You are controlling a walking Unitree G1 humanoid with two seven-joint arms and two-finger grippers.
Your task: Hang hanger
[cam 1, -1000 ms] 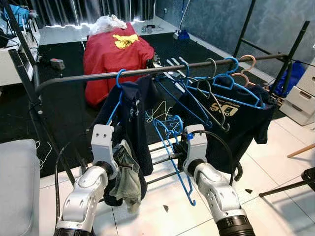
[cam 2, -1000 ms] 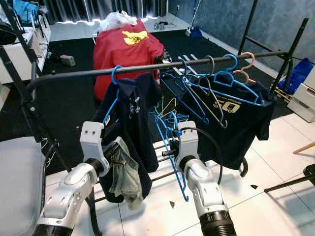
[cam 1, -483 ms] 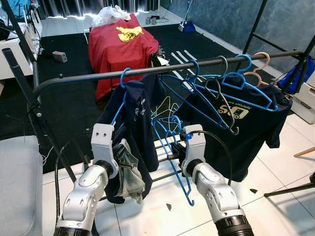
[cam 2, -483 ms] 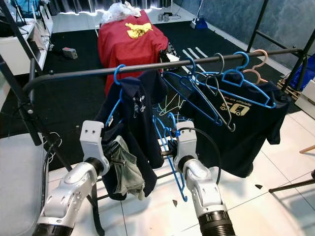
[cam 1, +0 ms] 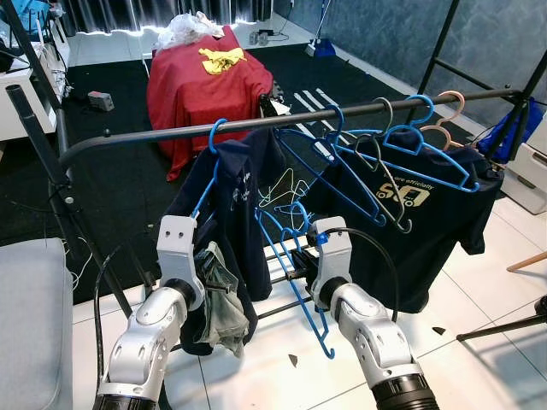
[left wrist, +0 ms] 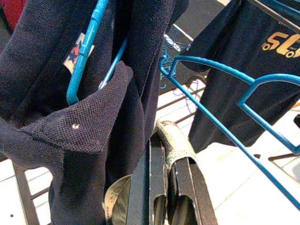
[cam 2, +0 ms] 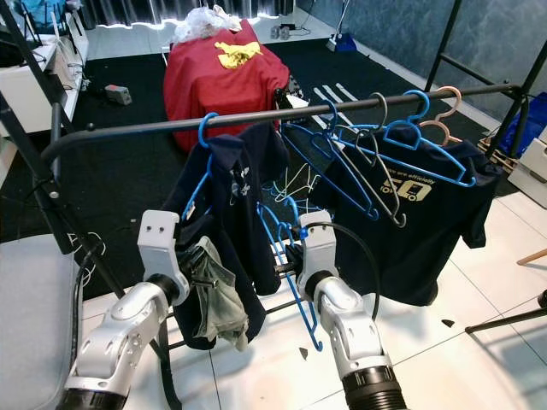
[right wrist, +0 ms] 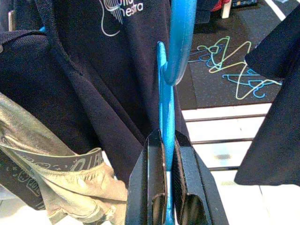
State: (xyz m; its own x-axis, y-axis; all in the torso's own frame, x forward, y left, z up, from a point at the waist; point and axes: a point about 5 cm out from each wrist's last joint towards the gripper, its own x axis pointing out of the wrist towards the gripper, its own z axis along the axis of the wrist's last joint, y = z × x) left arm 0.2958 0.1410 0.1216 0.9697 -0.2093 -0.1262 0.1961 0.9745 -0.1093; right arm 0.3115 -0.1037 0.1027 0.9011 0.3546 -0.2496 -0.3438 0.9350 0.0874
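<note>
Right end effector [right wrist: 165, 187] clenched on one blue hanger [cam 1: 295, 282], held below rail [cam 1: 256, 122]. Left end effector [left wrist: 164, 187] clenched on one grey garment [cam 1: 220, 295]. Two dark shirts hung on rail.

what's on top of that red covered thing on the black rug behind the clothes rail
On the red-covered thing lie a yellow cloth and, at its far end, a crumpled white bundle. What the red cover hides underneath cannot be seen.

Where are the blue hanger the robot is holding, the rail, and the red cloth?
blue hanger [cam 1: 301, 282], left eye view, its sloping arm.
rail [cam 1: 171, 132], left eye view, bare bar.
red cloth [cam 1: 184, 90], left eye view, its front.
</note>
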